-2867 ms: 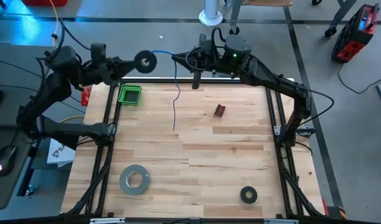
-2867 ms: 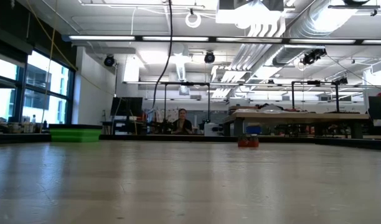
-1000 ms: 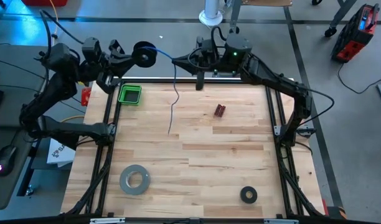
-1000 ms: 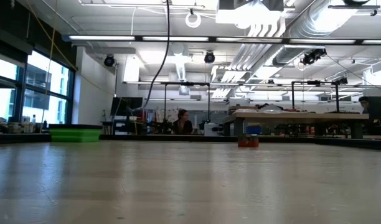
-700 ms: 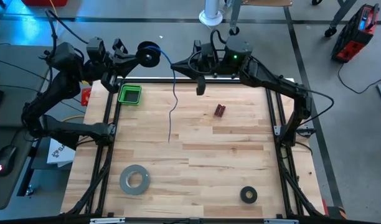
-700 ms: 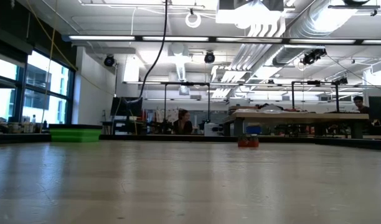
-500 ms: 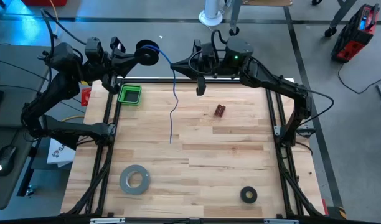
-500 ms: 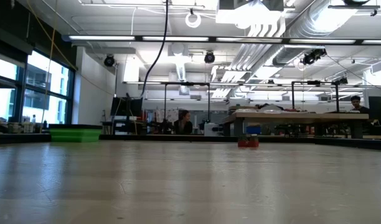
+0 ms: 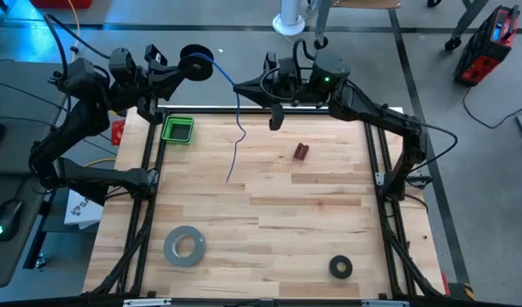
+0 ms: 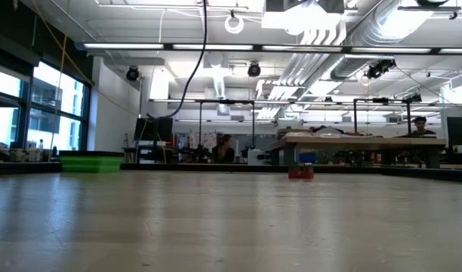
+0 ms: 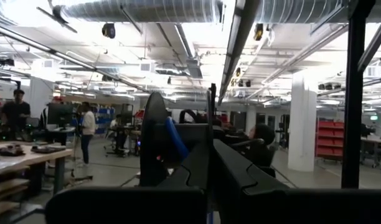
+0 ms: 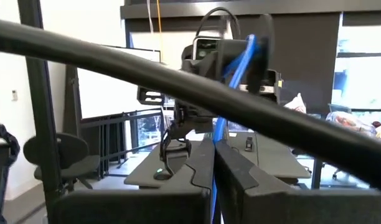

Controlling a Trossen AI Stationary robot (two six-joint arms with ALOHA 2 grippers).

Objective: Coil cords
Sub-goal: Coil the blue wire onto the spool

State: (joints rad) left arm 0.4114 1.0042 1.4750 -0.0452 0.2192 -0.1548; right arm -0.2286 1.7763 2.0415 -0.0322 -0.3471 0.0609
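Now, from biggest to smallest:

Tabletop: a big wooden tabletop [image 9: 269,222] with a black frame around it. It fills the middle of the high view.

Left arm: it is lifted past the far left corner of the tabletop.

Right arm: it reaches along the far edge toward the middle.

Grey tape roll: the grey tape roll [image 9: 184,246] lies flat near the front left of the tabletop, well away from both arms.

Green tray: the green tray [image 9: 177,129] sits in the far left corner of the tabletop. In the low view it shows far off on the left [image 10: 91,162].

Left end effector: the left end effector [image 9: 177,68] is clamped on the spool, its fingers squeezed together on it.

Right end effector: the right end effector [image 9: 244,85] has its fingers pressed together on the blue cord, up above the far edge of the tabletop.

Spool: the small black round spool [image 9: 195,62] is held up in the air beyond the far left corner. Blue cord is wound on it.

Black ring: the black ring [image 9: 340,267] lies flat near the front right.

Red thing: a small red thing [image 9: 301,152] lies on the far half of the tabletop, right of the cord.

Blue cord: the thin blue cord [image 9: 237,136] runs from the spool across to the right end effector. From there it hangs down, and its loose end lies over the wood near the middle of the far half.
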